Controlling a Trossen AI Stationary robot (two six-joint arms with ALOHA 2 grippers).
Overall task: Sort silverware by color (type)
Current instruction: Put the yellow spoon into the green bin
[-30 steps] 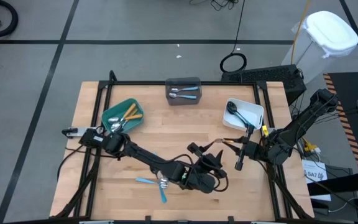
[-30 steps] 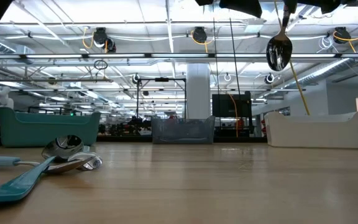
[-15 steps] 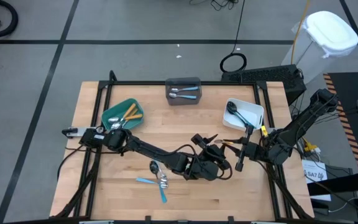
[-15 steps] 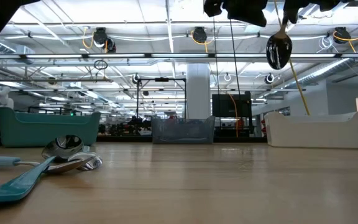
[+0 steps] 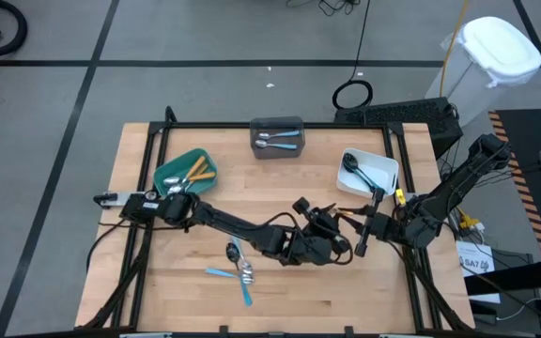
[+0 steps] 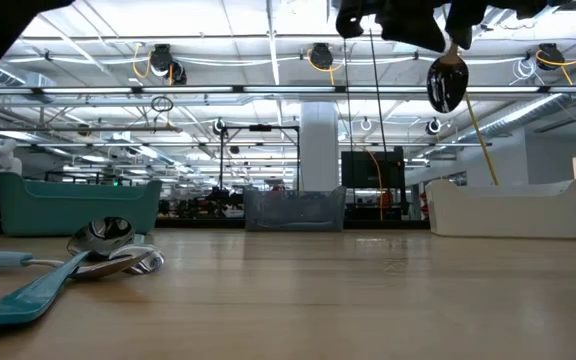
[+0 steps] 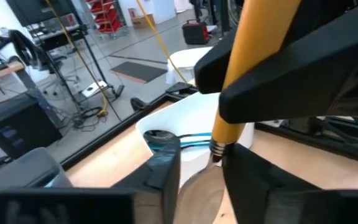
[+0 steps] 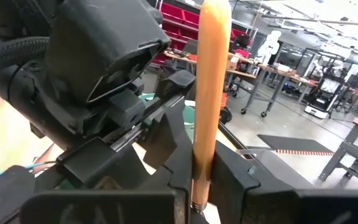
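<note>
My right gripper (image 5: 358, 235) is over the table's right middle, shut on an orange-handled spoon whose dark bowl (image 6: 446, 83) hangs high above the table. My left gripper (image 5: 334, 230) has reached across right beside it. It is open, and its fingers (image 7: 161, 180) stand on either side of the spoon's neck just under the handle's end (image 7: 219, 148); I see no touch. A silver spoon (image 5: 233, 253) and blue-handled pieces (image 5: 242, 279) lie flat on the near middle of the table. My right gripper pinches the spoon's orange handle (image 8: 202, 155) between its two fingers, low on the handle near the metal collar. The fingers come level from the table's right and lie across the handle. The spoon is lifted clear and upright, bowl hanging down.
A teal bin (image 5: 178, 169) at the left holds orange-handled pieces, a grey bin (image 5: 277, 124) at the far middle holds blue-handled ones, and a white bin (image 5: 390, 167) at the right holds a black spoon. The left arm stretches across the table's middle.
My left gripper has left the loose pieces on the near middle of the table and moved right and farther in until it closes around the hanging spoon. The right gripper has kept its hold, almost still.
</note>
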